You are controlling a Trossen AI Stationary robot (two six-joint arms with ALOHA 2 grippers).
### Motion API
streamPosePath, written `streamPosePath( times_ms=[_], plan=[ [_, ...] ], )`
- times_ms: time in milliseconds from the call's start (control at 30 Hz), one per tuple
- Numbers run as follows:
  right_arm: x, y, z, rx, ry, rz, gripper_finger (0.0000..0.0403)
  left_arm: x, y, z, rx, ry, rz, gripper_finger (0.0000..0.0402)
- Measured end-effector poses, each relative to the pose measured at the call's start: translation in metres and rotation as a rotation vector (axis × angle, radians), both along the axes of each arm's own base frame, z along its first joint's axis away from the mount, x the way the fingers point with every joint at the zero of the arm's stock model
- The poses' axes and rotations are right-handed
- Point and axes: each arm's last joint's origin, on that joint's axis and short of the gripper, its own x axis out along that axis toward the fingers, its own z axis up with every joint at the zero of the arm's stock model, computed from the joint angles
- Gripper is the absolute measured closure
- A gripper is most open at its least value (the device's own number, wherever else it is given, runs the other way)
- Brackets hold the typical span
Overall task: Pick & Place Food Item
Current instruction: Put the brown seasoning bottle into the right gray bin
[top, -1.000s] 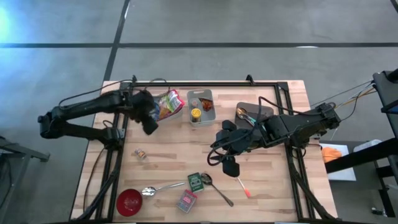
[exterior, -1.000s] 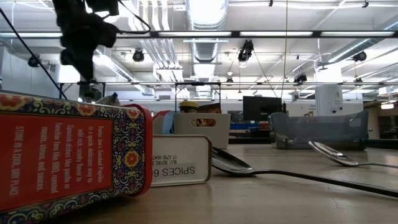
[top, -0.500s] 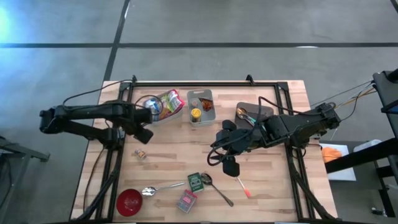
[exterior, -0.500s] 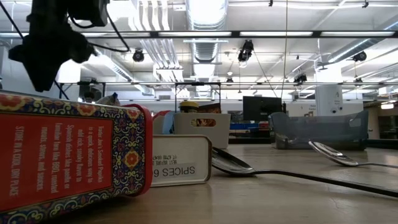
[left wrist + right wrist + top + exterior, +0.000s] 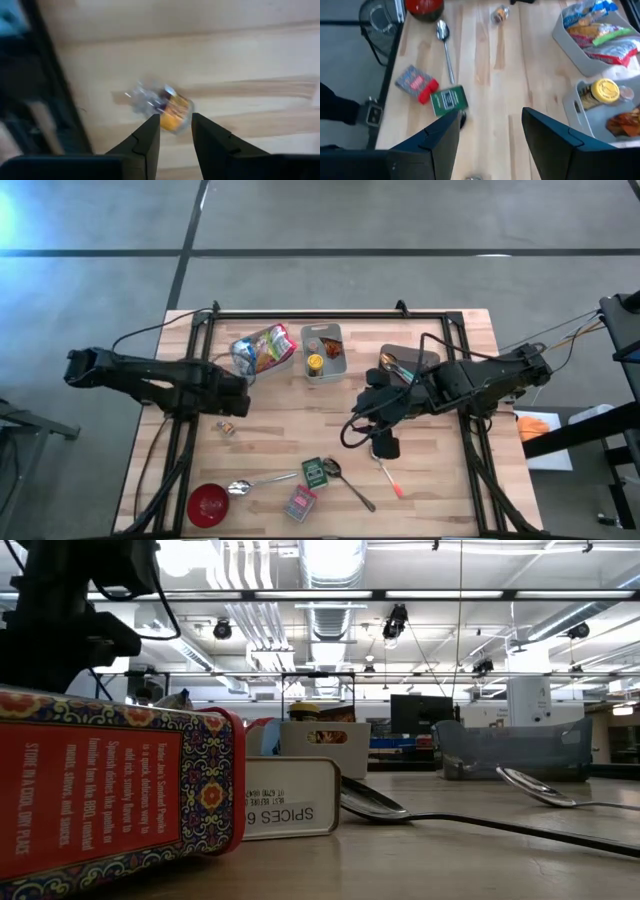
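Two fingers of left gripper (image 5: 173, 131) part-open, empty — wrapped candy (image 5: 165, 109) on table just beyond fingertips. Risk: off-centre descent nudges candy aside. Right gripper (image 5: 490, 131) open, empty — waits mid-table.

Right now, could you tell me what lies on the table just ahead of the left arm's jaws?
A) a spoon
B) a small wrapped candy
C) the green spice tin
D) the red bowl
B: the left wrist view shows a small wrapped candy on the wood just beyond the open jaws of the left gripper, not between them.
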Motion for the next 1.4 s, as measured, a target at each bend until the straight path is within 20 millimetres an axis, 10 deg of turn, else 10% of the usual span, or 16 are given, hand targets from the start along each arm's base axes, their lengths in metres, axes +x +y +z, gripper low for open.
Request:
streamPosePath(
  times_ms=[600, 1400],
  plan=[
    [-0.025, -0.009, 0.015, -0.177, -0.015, 0.191, 0.0191, 0.002, -0.019, -0.007, -0.110, 0.074, 0.434, 0.0113],
    [-0.033, -0.010, 0.017, -0.152, 0.007, 0.225, 0.0191, 0.004, -0.018, -0.069, -0.119, 0.006, 0.641, 0.0110]
  ],
)
